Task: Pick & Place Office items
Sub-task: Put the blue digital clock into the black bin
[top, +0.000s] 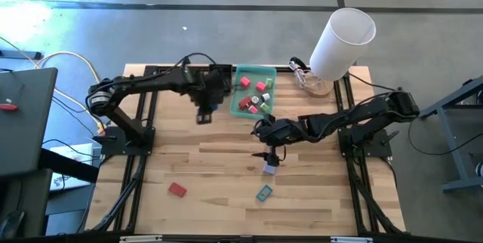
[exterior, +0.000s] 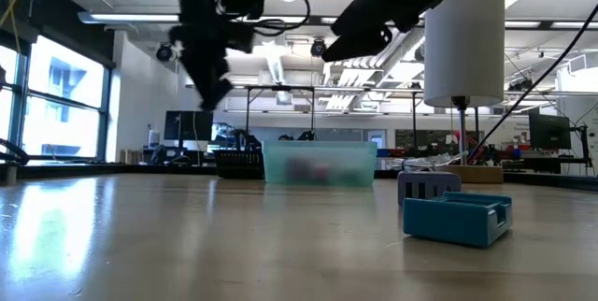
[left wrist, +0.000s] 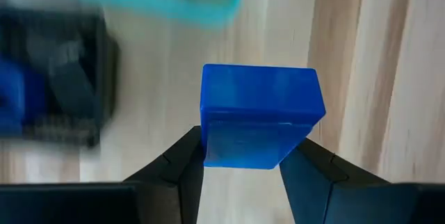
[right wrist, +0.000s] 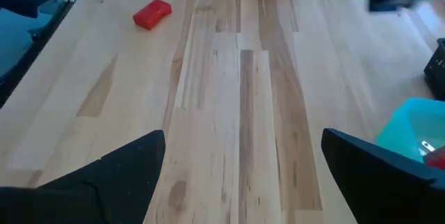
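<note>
The table [top: 226,160] is pale wood in butcher-block strips, smooth with a soft sheen. At its far edge the tray [top: 266,72] is translucent teal-green plastic, frosted so its contents blur. Just beside the tray, the left gripper [left wrist: 240,172], of matt black plastic, clamps a blue block [left wrist: 261,113] of smooth, slightly glossy plastic. Well away from the tray, near the table's front, the red block [top: 177,189] and teal piece [exterior: 458,217] look like matt plastic. The white cylinder [top: 341,43] near the tray is smooth and matt.
</note>
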`<state>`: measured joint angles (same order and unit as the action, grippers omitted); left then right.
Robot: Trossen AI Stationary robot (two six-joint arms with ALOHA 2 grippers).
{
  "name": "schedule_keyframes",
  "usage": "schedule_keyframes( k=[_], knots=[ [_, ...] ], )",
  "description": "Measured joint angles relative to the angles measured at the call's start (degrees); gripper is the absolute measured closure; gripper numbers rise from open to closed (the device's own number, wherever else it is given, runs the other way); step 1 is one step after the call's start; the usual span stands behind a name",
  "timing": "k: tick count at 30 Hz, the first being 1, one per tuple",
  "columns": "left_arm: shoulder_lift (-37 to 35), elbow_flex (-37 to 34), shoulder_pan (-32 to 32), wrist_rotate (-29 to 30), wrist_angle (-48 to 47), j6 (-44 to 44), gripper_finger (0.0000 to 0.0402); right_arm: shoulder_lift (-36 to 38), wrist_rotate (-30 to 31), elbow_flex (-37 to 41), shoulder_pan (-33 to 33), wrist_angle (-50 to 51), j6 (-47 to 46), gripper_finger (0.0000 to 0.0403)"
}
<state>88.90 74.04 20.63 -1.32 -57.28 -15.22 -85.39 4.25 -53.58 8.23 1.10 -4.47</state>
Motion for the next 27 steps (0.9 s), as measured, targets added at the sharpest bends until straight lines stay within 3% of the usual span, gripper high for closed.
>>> schedule_keyframes(
  k=[4,9,18,27],
  knots=[
    [1.12,-0.05,2.99,-2.65,11.32,-2.45,0.0257,-2.39,-0.10,0.02,0.01,-0.41,-0.16,0.0027],
    [4.18,0.02,9.75,-3.06,21.74,2.85,0.0257,-5.23,-0.15,0.01,0.02,-2.23,0.16,0.0027],
    [11.76,0.00,17.60,0.09,26.71,17.79,0.0257,-6.77,0.29,-0.02,0.02,-4.56,3.30,0.0027],
    [14.27,0.00,19.07,1.22,28.05,19.56,0.0257,-6.85,0.11,0.00,0.02,-4.83,4.76,0.0027]
  ],
)
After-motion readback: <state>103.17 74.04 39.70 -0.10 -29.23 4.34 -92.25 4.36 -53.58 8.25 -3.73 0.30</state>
